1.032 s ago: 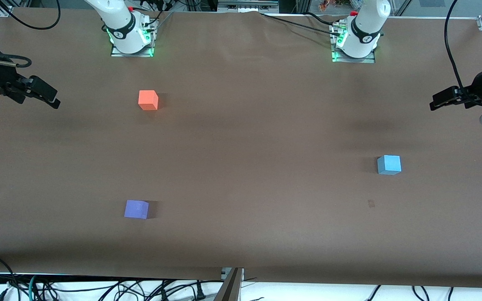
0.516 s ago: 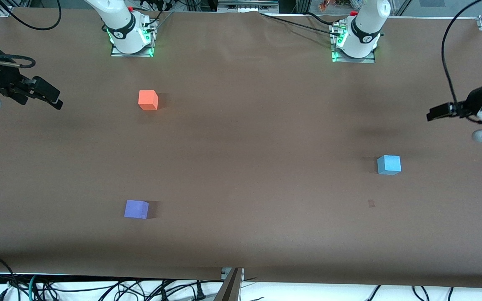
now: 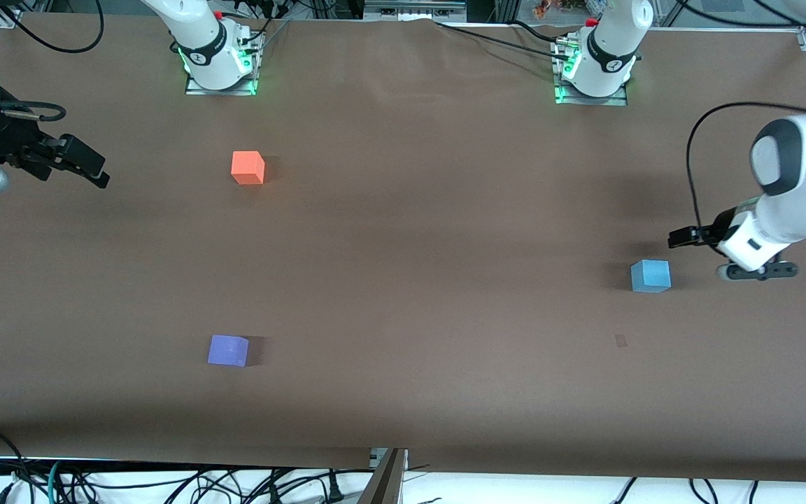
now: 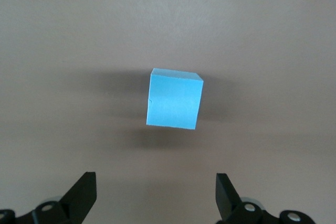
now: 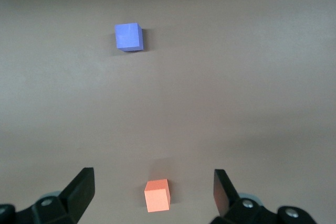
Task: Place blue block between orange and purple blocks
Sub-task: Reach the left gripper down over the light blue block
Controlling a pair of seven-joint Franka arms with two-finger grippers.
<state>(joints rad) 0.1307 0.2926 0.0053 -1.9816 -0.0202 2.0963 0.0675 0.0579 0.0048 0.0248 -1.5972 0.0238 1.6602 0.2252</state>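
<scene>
**A:** Where is your left gripper [image 4: 155,195] right now?

**B:** It hangs in the air by the blue block [image 3: 651,275], toward my left arm's end of the table. My wrist view shows both fingers spread wide with nothing between them, and the block on the table ahead of the tips, not yet between them.

**A:** So nothing is picked up?

**B:** Nothing. The blue block sits flat on the brown table [image 3: 417,245], untouched as far as I can see. I judge this as the approach stage: grasp, carry and placement are all left to do.

**A:** And the other arm?

**B:** My right gripper [image 5: 152,192] waits at its own end of the table, fingers also wide and empty. Its camera looks over the orange block [image 3: 248,168] and the purple block [image 3: 228,350].

**A:** How do those two lie?

**B:** The orange one sits nearer the robot bases, the purple one nearer the front camera, well apart, with bare table between them. The blue block is well apart from both.
</scene>
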